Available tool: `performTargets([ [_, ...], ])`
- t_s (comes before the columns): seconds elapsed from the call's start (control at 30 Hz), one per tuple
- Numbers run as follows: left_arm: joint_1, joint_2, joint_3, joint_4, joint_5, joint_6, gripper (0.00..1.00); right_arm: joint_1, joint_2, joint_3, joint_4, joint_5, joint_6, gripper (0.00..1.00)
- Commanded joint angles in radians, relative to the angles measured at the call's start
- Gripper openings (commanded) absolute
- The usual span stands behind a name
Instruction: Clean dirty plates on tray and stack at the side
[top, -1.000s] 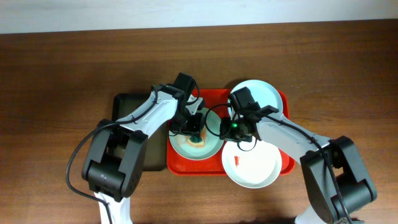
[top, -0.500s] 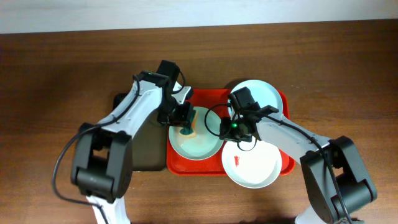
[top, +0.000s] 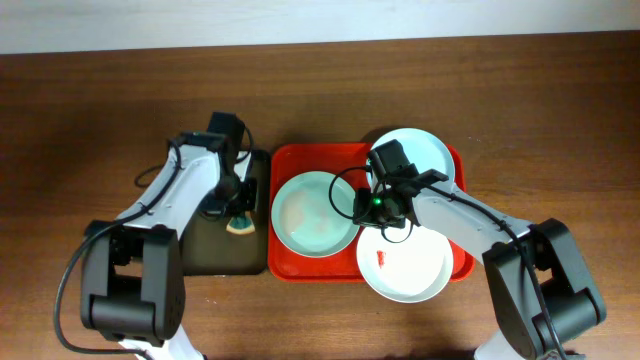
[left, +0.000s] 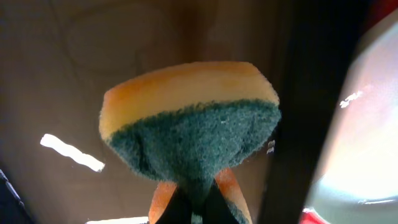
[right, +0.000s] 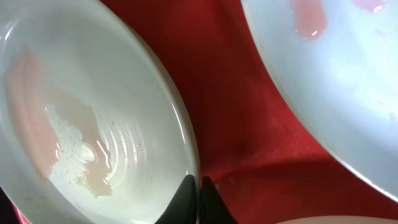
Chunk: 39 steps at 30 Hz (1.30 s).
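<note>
while the left gripper (top: 238, 212) pinches a sponge (left: 189, 118) over the dark tray (top: 212, 252) at 9 o'clock, the right gripper (top: 366, 206) nips the wet plate (top: 310, 215) at its 3 o'clock rim, on the red tray (top: 305, 158).

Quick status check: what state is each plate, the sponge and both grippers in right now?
sponge: clamped in the left gripper, above the dark tray.
left plate: on the red tray, wet, faint pink film; right gripper shut on its rim.
front plate: red smear, juts past tray edge.
back plate: pink-red stains.
</note>
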Motion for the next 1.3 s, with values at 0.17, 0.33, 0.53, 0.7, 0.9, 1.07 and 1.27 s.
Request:
performTargets([
  [0.17,-0.003,0.017,-0.058,0.05,-0.032,-0.009,0.0,0.009,0.002,0.015,0.0,0.002,-0.009,0.04],
  [0.33,-0.003,0.014,0.123,-0.108,-0.029,-0.009,0.0,0.009,0.002,0.015,0.0,0.002,-0.009,0.04],
  [0.53,-0.01,0.011,0.251,-0.171,0.087,-0.008,0.0,0.009,0.002,0.015,0.0,0.001,-0.009,0.04],
  [0.7,-0.097,0.011,0.246,-0.14,0.174,-0.009,0.0,0.009,0.002,0.015,0.0,0.001,-0.009,0.04],
  [0.9,-0.248,0.023,0.241,-0.107,0.163,-0.059,0.0,0.009,0.002,0.015,-0.002,0.001,-0.009,0.04],
  [1.07,-0.292,0.069,0.238,-0.073,0.163,-0.074,0.0,0.009,0.002,0.015,-0.004,0.001,-0.009,0.04],
  [1.27,-0.291,0.16,0.238,-0.045,0.112,-0.073,0.0,0.009,0.002,0.015,-0.004,0.001,-0.009,0.04],
])
